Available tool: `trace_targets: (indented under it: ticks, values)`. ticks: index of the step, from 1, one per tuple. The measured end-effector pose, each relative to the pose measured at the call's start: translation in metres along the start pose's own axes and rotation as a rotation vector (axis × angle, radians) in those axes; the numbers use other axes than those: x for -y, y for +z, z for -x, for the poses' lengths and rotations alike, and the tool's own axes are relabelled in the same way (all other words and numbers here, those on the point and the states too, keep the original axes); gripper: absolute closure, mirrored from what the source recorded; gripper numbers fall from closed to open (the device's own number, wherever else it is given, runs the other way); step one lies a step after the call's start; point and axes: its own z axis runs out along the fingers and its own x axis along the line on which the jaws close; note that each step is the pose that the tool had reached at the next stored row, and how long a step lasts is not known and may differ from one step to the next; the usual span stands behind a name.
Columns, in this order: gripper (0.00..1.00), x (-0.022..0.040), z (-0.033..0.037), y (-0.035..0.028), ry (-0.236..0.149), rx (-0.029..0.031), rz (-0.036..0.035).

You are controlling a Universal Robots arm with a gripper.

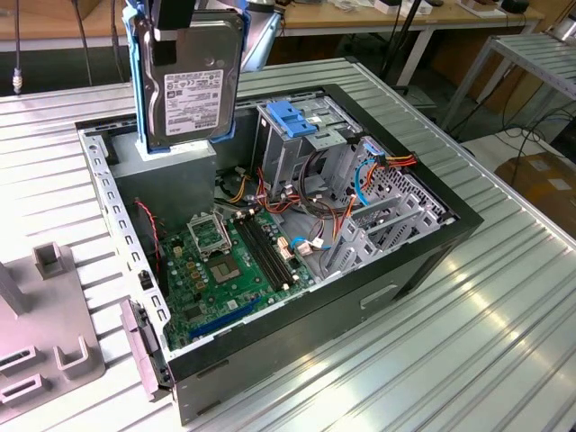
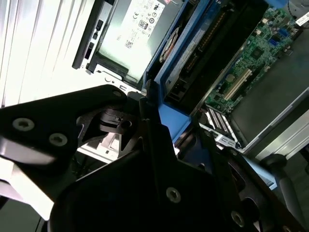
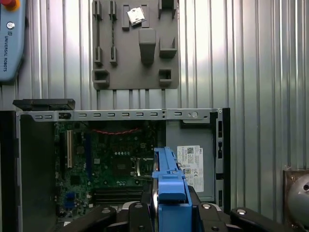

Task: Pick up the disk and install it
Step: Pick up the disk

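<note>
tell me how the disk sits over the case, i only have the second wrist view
Observer: In the exterior view the disk is upright, its label facing that camera, over the grey metal box in a far corner of the open case.
Operator: is the pincer actually carrying it
Observer: Yes. The pincer clamps the disk's top edge. I cannot tell whether its lower edge touches the box.
Operator: where's the drive cage from there
Observer: The drive cage, with its blue latch on top, stands to the exterior view's right of the disk, apart from it.
</note>
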Motion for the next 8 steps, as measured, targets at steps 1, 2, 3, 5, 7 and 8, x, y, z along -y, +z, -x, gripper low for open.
trace_targets:
  ticks: [1, 2, 3, 5, 7, 8]
  values:
    - [0.63, 0.0017, -0.0016, 0.0000, 0.000, 0.0000, 0.0001]
    - [0.63, 0.0031, -0.0030, 0.0001, 0.000, 0.0000, 0.0000]
    - [0.63, 0.0040, -0.0040, 0.0001, 0.000, 0.0000, 0.0000]
    - [0.63, 0.0079, -0.0073, 0.0003, 0.000, -0.0001, 0.0000]
    - [0.63, 0.0108, -0.0092, 0.0006, 0.000, 0.0000, 0.0000]
    - [0.63, 0.0130, -0.0106, 0.0007, 0.000, 0.0000, 0.0000]
